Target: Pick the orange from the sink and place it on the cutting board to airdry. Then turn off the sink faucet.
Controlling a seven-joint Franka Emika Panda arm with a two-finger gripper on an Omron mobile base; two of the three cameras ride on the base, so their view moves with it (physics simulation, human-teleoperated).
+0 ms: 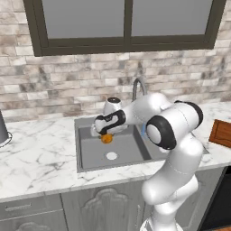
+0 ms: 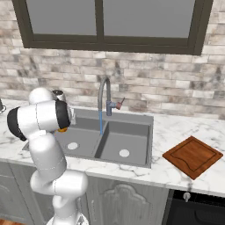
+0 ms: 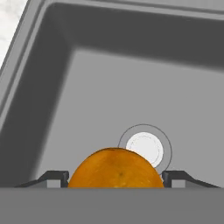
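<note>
The orange [image 1: 107, 138] sits between my gripper's [image 1: 106, 135] fingers, held a little above the floor of the sink's [image 1: 90, 153] left basin. In the hand view the orange [image 3: 116, 168] fills the gap between the two fingertips [image 3: 54, 176], with the pale drain disc [image 3: 144, 146] below and beyond it. The gripper [image 3: 116, 177] is shut on the fruit. The sink faucet [image 2: 104, 94] arches over the divider, and a thin blue stream of water [image 2: 100, 123] falls from its spout. On the counter to the right of the sink lies the cutting board [image 2: 192, 156].
Marble counter [image 1: 40, 158] runs along both sides of the sink, with a brick wall and a window behind. A grey vessel [image 1: 2, 131] stands at the far left. A dark oven front [image 2: 195, 206] sits under the board. My arm's elbow [image 1: 171, 126] is up in front of the sink.
</note>
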